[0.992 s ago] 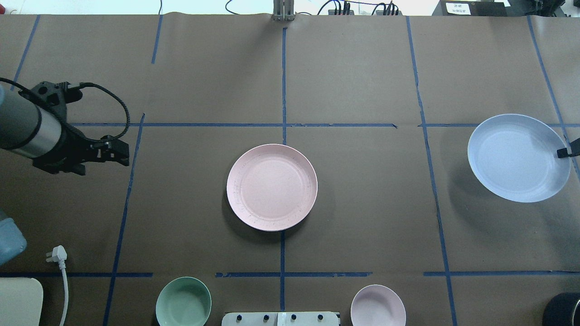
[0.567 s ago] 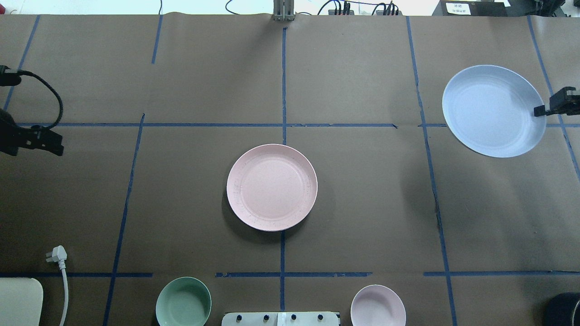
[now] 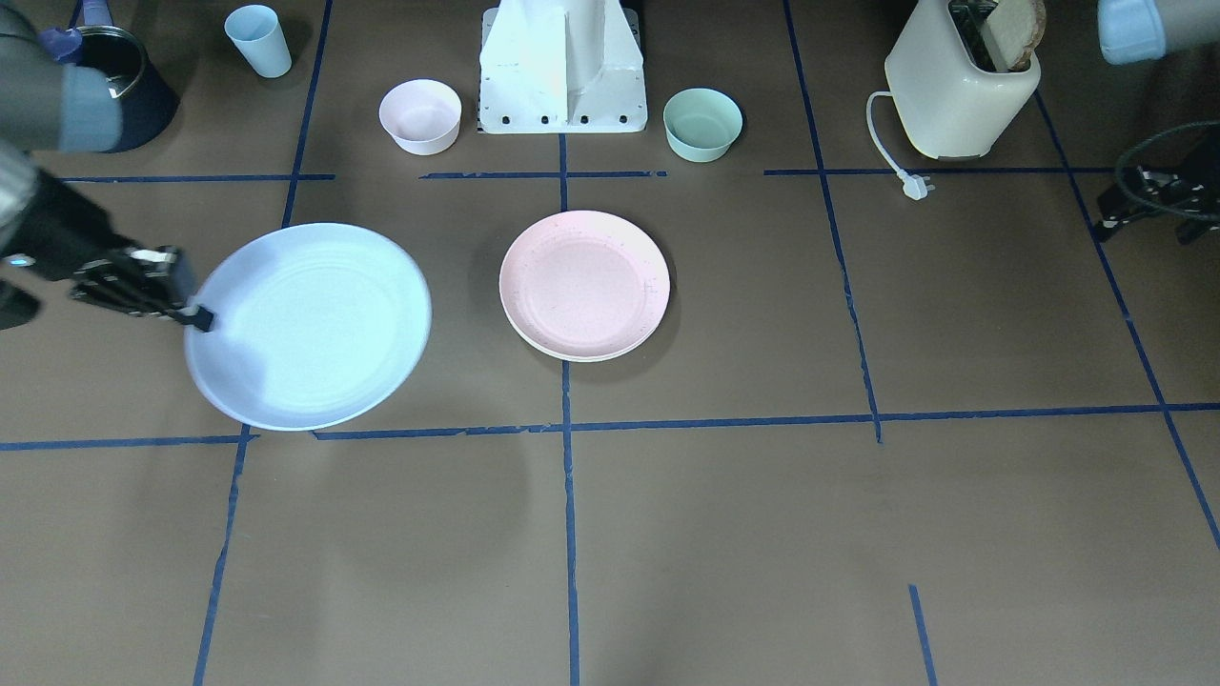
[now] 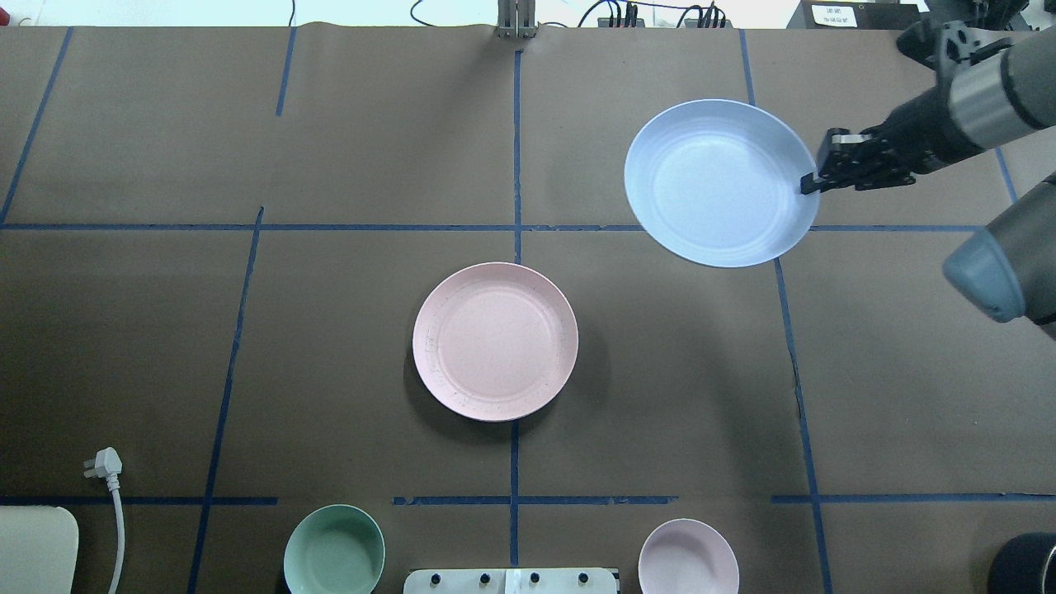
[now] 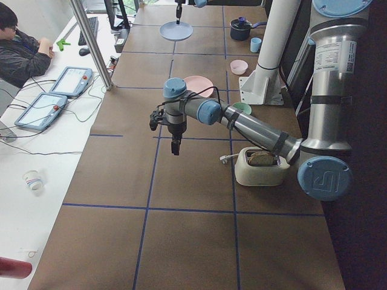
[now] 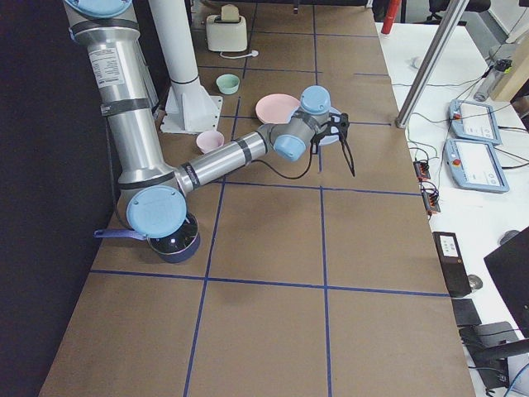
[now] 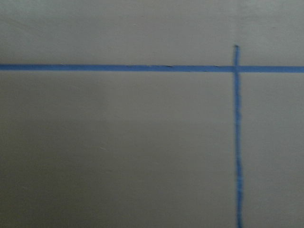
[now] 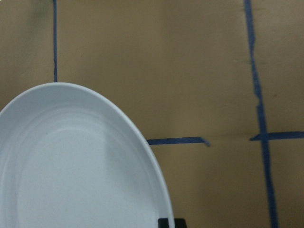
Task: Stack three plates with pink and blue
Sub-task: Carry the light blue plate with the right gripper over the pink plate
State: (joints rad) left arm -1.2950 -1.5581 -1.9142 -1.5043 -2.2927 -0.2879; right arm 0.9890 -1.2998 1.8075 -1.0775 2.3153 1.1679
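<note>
The pale pink plate (image 4: 495, 341) lies flat at the table's middle. My right gripper (image 4: 810, 183) is shut on the right rim of the light blue plate (image 4: 719, 181) and holds it above the table, far and right of the pink plate. The blue plate also shows in the right wrist view (image 8: 71, 166). My left gripper (image 5: 175, 148) hangs over bare table at the far left, outside the overhead view. It is open.
A mint-green bowl (image 4: 334, 549) and a small pink bowl (image 4: 688, 557) flank the robot base (image 3: 562, 67). A toaster (image 3: 958, 81) with its plug (image 4: 103, 462), a blue cup (image 3: 258, 40) and a dark pot (image 3: 124, 86) stand along the near edge.
My right gripper has carried the blue plate away from the right edge, leftward and farther up the table. My left arm has drawn back out of the overhead view.
</note>
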